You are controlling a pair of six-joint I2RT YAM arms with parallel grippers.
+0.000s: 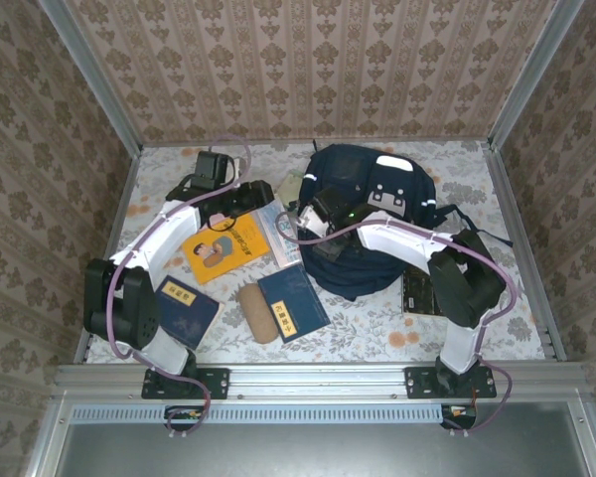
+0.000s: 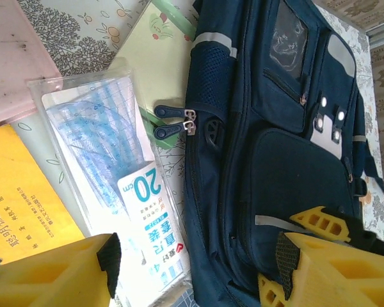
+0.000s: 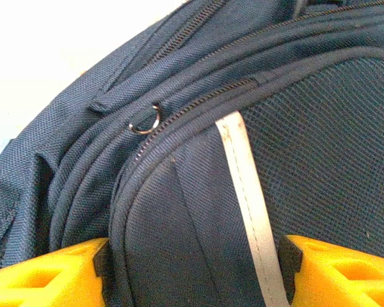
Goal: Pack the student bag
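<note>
Inventory of what you have on the bench:

- Student bag point(image 1: 377, 214): a large navy-blue fabric backpack with thin white stripes and light grey buckle patches. It lies right of centre in the top view on the floral-patterned bench point(image 1: 377, 323), front pockets facing up.
- Your right tool point(image 3: 192, 272): its yellow fingers stand wide apart at the lower corners of the right wrist view. They straddle a bulging pocket panel of the bag, with both pads against the fabric. A white stripe point(image 3: 249, 204) runs down between them, and a small metal ring point(image 3: 147, 123) sits at the upper left on a zip line.
- Your left tool point(image 2: 195, 262): the jaws are spread and hold nothing. One finger is over a clear plastic pack of blue rulers marked "20" point(image 2: 115, 185), the other over the bag's side.
- Two blue zip pulls point(image 2: 173, 121): at the bag's edge, centre of the left wrist view.
- Yellow book with a cartoon figure point(image 1: 223, 248): left of the bag.
- Two navy booklets with yellow labels point(image 1: 184, 308) point(image 1: 293, 303): in the lower part of the top view, with a tan oblong case point(image 1: 258, 313) between them.
- Pale green sheet point(image 2: 153, 45): top centre of the left wrist view, partly under the ruler pack.
</note>
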